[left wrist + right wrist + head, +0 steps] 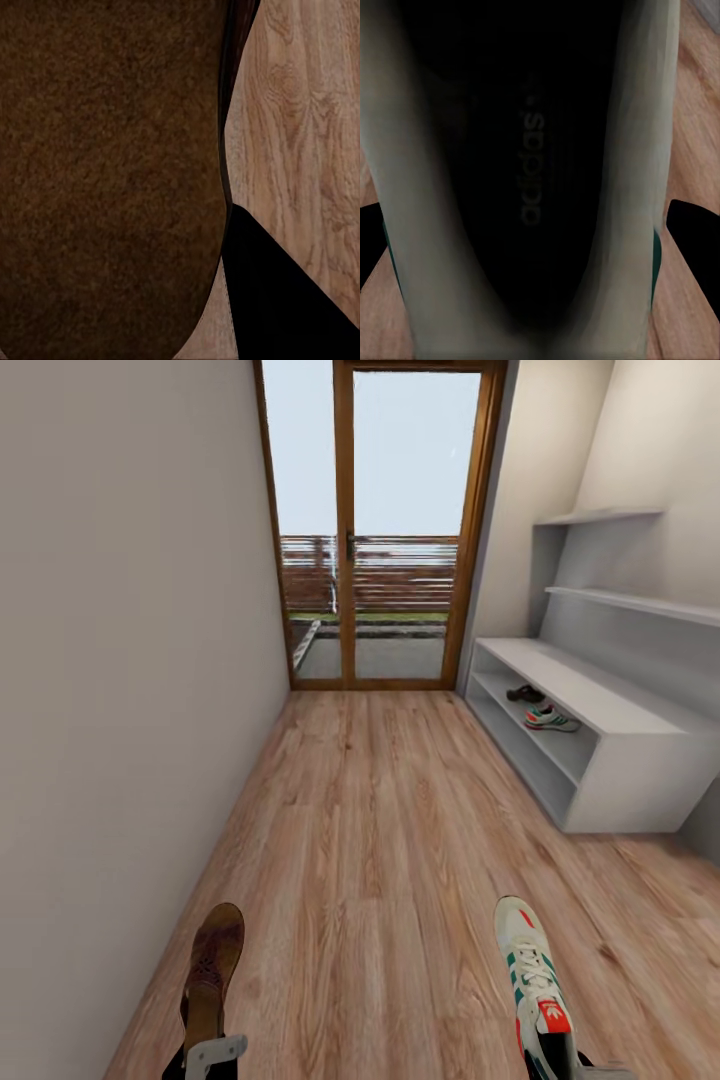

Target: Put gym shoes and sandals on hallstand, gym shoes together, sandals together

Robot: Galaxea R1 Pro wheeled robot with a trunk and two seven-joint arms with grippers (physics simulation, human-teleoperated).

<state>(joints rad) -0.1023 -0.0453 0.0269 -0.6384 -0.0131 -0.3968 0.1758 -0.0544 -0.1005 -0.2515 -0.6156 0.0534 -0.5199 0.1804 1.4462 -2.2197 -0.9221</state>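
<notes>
At lower left of the head view, the left hand (212, 1050) is clamped on a sandal (211, 970); at lower right, the right hand (560, 1065) grips a sneaker (530, 975). Both are held above the floor (380, 840). At right, the rack (600, 760) already holds another sandal (524, 694) beside another sneaker (551, 719) on its shelf.

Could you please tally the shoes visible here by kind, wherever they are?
Gym shoes: 2, one on the right tool, one on the rack shelf
Sandals: 2, one on the left tool, one on the shelf
Total: 4
</notes>
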